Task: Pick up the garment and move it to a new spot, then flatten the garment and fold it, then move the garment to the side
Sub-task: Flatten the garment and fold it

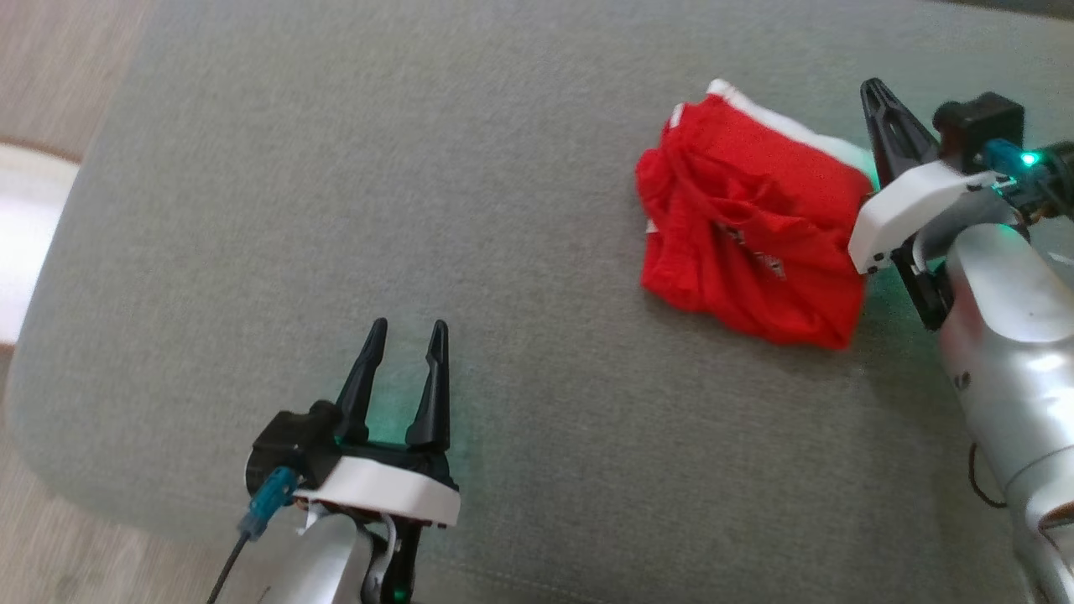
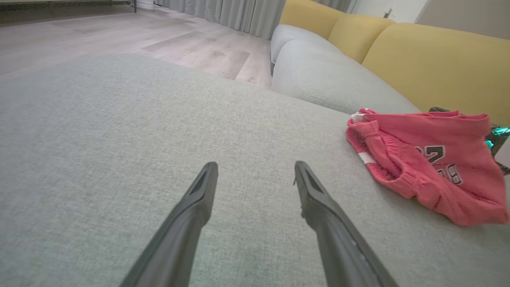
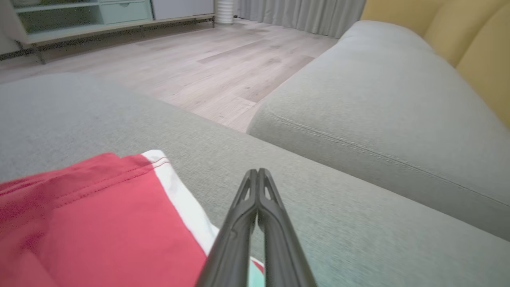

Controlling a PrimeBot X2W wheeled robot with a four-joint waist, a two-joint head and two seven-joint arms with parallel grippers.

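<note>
Garment (image 1: 755, 226), red with white trim, is lying bunched on the grey cushion (image 1: 419, 168) toward the robot's right, its trimmed edge just beside the right gripper (image 3: 258, 172), nearer arm, fingers pressing together, any cloth between them untellable; left gripper (image 1: 411, 325) is hanging spread, well apart.

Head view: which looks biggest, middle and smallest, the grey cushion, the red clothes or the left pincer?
Largest: grey fabric cushion, by far.
Middle: crumpled red cloth garment with white trim.
Smallest: left pincer, two black fingers. It sits nearer the camera, so its place below the garment is unsure.
</note>
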